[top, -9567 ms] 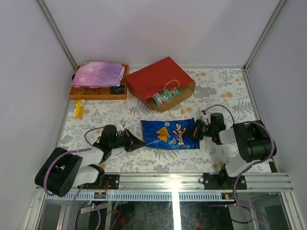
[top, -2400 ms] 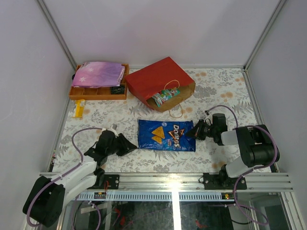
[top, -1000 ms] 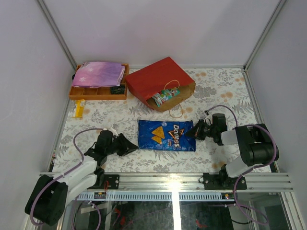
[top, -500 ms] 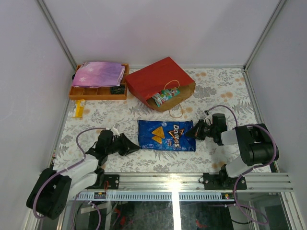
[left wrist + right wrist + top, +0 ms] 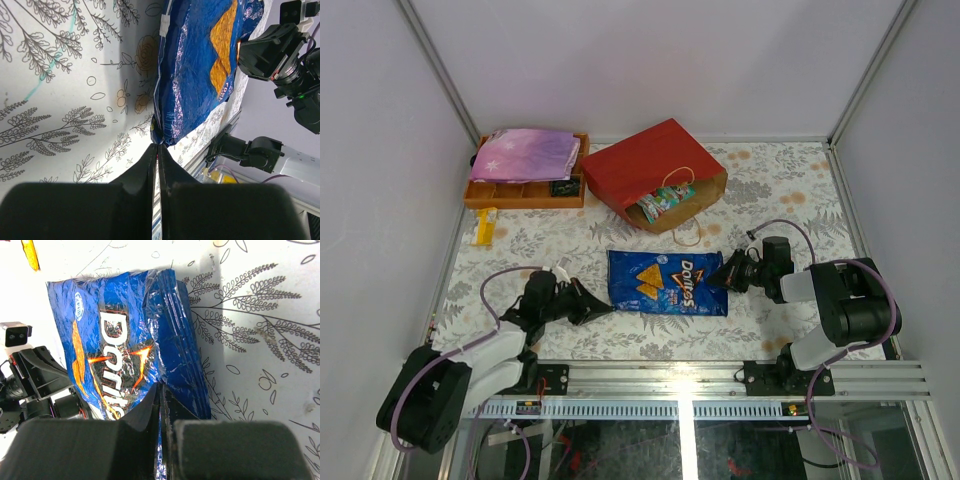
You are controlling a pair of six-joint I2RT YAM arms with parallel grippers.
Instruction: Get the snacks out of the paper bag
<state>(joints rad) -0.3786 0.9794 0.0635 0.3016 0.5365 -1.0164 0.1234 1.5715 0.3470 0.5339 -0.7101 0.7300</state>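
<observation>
Lying flat: Doritos bag (image 5: pixel 667 282), on the desk (image 5: pixel 800 190) between both arms.
Left tool (image 5: pixel 157 146): pinched shut on its corner.
Right tool (image 5: pixel 161 387): clamped on the opposite edge.
Red paper bag (image 5: pixel 640 165): on its side, green packet (image 5: pixel 665 202) in the mouth.

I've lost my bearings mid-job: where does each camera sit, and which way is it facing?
Top external: above and behind the bases, looking down on the table; both arms, Doritos bag, paper bag.
Left wrist: low on the left arm, facing right along the table; left gripper shut on the bag's corner, right arm beyond.
Right wrist: facing left; right gripper shut on the bag's opposite edge.
Shared: both wrist views show the Doritos bag.
</observation>
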